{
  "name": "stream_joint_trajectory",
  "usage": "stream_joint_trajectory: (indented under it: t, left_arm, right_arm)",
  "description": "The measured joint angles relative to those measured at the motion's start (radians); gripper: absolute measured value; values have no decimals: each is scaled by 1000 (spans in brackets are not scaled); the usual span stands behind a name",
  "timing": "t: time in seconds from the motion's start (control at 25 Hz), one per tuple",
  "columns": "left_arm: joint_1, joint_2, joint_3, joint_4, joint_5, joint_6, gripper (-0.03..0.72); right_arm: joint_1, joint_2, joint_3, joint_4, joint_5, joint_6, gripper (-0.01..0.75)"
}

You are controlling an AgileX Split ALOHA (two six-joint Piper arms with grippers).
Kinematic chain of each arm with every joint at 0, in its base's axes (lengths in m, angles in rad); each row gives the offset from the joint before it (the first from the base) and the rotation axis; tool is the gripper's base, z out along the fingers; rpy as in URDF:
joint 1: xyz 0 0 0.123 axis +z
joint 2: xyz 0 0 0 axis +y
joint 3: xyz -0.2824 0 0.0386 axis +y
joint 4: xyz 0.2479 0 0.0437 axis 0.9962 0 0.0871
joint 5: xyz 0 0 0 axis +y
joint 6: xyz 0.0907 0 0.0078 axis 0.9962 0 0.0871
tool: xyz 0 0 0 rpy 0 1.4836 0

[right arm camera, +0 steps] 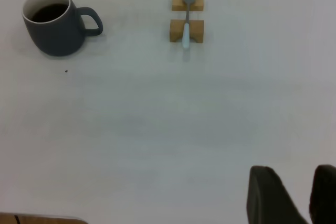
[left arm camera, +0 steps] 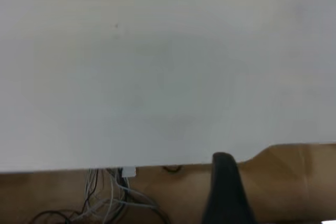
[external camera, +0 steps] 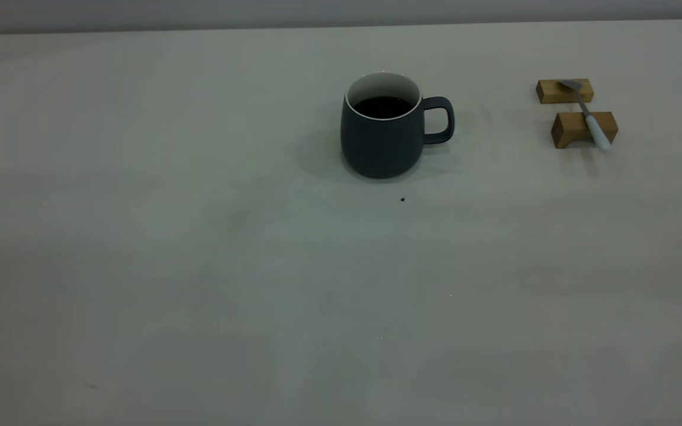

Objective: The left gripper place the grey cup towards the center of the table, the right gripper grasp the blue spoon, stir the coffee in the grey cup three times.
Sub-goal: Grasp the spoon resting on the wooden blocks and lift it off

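In the right wrist view, the right gripper [right arm camera: 294, 195] shows two dark fingers [right arm camera: 268, 195] standing apart with a clear gap of bare surface between them, holding nothing. They hang over the near part of the table [right arm camera: 168, 129], well apart from everything that stands on it. In the left wrist view, only one dark finger [left arm camera: 226, 192] of the left gripper [left arm camera: 227, 190] shows, at the table's edge, with loose cables and a tan surface below; whether its fingers are apart or together cannot be told. Neither arm appears in the exterior view.

The grey cup [external camera: 383, 131] stands upright on the table [external camera: 199, 266], a little right of the middle and toward the far side in the exterior view. Its loop handle points to that view's right, toward the spoon. Its inside wall and rim are white, and it holds the coffee [external camera: 383, 107], a dark, flat, round surface lying some way below the rim. A tiny dark speck [external camera: 402, 199] sits on the table just in front of the cup.

Well to the right of the cup, two wooden blocks [external camera: 584, 127] lie one behind the other, a small gap between them. The blue spoon [external camera: 587, 113] rests across both: its grey metal bowl lies on the far block, its stem bridges the gap, and its pale blue handle crosses the near block and sticks out past its front edge, tilted slightly to the right.
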Motion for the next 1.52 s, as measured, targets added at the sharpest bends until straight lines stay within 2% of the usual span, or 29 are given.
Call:
stream_joint_trajectory:
  t: [0.2,0.8,1.52]
  left_arm:
    - [69,-137,107,-27,-10,1,585]
    - [70,-293,117,-34,-26,8,585]
    - [70,-297,117,-34,-26,8,585]
  right_arm:
    - [0,0,0,0,0,0,238]
    - [0,0,0,0,0,0,238]
    - [0,0,0,7,0,0,238]
